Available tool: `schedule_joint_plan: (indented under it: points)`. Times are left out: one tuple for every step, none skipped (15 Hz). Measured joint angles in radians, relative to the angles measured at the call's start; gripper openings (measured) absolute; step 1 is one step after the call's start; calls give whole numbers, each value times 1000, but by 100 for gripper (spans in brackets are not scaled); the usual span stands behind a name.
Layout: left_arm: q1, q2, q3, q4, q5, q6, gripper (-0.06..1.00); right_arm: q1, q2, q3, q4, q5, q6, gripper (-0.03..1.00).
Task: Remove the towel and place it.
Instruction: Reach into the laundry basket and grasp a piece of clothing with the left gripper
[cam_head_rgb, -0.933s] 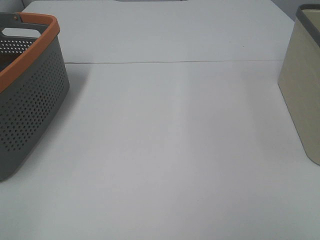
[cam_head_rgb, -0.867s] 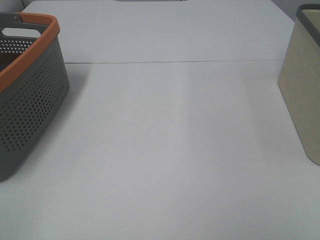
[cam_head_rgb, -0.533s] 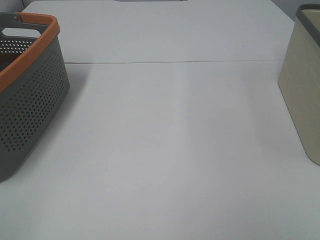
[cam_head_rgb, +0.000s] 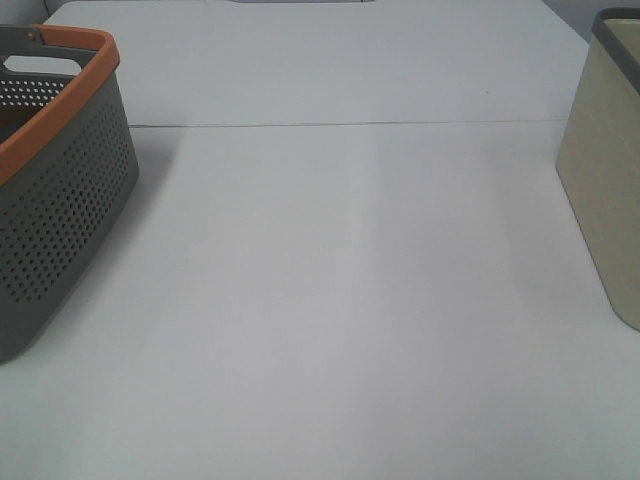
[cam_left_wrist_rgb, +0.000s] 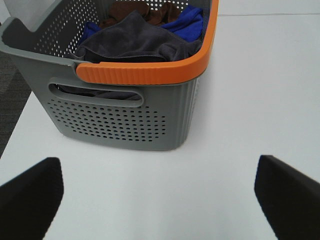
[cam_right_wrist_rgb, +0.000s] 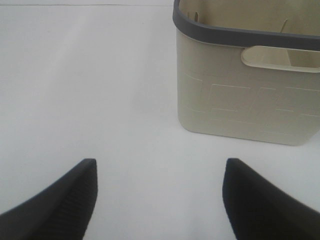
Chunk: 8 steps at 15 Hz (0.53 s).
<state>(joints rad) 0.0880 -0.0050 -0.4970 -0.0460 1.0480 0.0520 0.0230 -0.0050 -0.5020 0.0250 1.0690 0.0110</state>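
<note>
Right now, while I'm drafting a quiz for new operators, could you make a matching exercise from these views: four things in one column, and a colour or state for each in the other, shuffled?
Things:
1. towel
2. perforated basket
3. cream bin
4. left pincer

Colour or state:
A. dark grey rim
B. open, holding nothing
C. orange rim
D. charcoal, lying inside the basket

Pairs: 1-D, 2-C, 3-A, 4-B.
</note>
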Motion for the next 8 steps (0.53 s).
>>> schedule_joint_plan:
  points:
    - [0,0,0,0,0,0,98,0,0,0,0,0,0,63]
    - [0,0,0,0,0,0,98,0,0,0,0,0,0,63]
    - [0,0,0,0,0,0,98,0,0,0,0,0,0,63]
    - [0,0,0,0,0,0,98,0,0,0,-1,0,0,63]
    - [0,0,0,0,0,0,98,0,0,0,0,0,0,63]
    - [0,0,0,0,0,0,98,0,0,0,0,0,0,63]
    - [0,0,0,0,0,0,98,0,0,0,0,0,0,63]
    - [0,0,0,0,0,0,98,0,0,0,0,0,0,63]
